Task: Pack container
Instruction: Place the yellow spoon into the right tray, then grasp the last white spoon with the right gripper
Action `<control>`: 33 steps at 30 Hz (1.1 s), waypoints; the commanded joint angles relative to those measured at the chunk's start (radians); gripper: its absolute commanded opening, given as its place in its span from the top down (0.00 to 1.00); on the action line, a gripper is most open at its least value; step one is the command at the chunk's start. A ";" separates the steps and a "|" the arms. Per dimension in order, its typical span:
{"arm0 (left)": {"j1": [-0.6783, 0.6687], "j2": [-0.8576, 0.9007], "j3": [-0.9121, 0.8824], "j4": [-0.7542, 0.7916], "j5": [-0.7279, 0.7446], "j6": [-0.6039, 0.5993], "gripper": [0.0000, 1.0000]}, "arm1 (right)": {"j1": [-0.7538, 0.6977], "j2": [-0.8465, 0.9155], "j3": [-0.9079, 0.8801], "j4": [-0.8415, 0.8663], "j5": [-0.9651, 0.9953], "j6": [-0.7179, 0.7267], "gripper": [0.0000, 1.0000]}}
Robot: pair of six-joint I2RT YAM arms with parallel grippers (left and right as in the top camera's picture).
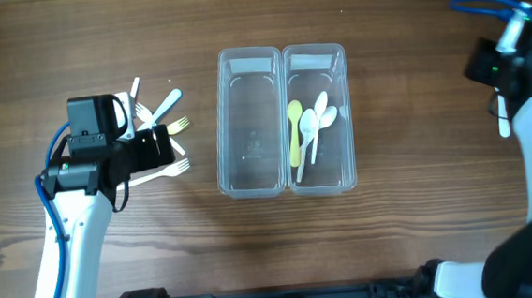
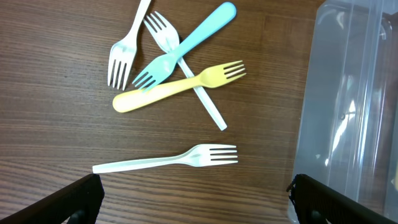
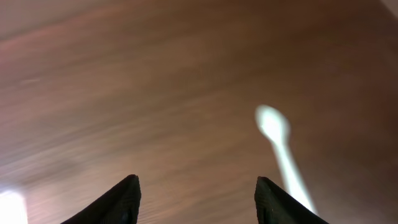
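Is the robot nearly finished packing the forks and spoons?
Partway. Four spoons lie in the right bin. Nothing is held: the open left claw hovers over five forks, and the open right claw over one white spoon on the table. Those remain; the left bin holds nothing.

Pale yellow fork [image 2: 180, 87], light blue fork [image 2: 186, 45], white fork [image 2: 186, 158], yellow spoon [image 1: 295, 133], clear container [image 1: 251, 141], brown wood-grain table [image 2: 56, 124]

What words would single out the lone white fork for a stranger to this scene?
Find the two clear containers in the middle, then the heap of forks on the left arm's side. In the left wrist view the white fork lies below that heap. It touches nothing, tines toward the containers, unlike the heaped ones.
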 commanded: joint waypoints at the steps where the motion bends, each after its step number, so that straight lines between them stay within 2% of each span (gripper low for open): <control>1: -0.002 0.003 0.017 0.002 -0.010 0.013 0.00 | -0.102 0.134 0.005 0.031 -0.022 -0.110 0.43; 5: -0.002 0.003 0.017 0.002 -0.010 0.013 0.00 | -0.142 0.278 0.005 0.072 -0.052 -0.290 0.42; 7: -0.002 0.003 0.017 0.002 -0.010 0.013 0.00 | -0.169 0.328 0.005 0.098 -0.052 -0.301 0.37; 11: -0.002 0.003 0.017 0.002 -0.010 0.013 0.00 | -0.234 0.393 0.005 0.103 -0.053 -0.336 0.39; 16: -0.002 0.003 0.017 0.002 -0.010 0.013 0.00 | -0.242 0.462 0.003 0.062 -0.052 -0.331 0.43; 22: -0.002 0.003 0.017 0.002 -0.010 0.013 0.00 | -0.242 0.475 0.003 -0.046 -0.055 -0.196 0.67; 24: -0.002 0.003 0.017 0.002 -0.010 0.013 0.00 | -0.242 0.475 0.003 -0.083 -0.065 -0.137 0.80; 28: -0.002 0.003 0.017 0.002 -0.010 0.013 0.00 | -0.237 0.474 0.004 -0.164 -0.244 -0.032 0.84; 33: -0.002 0.003 0.017 0.002 -0.010 0.013 0.00 | -0.145 0.416 0.004 -0.196 -0.332 -0.032 0.84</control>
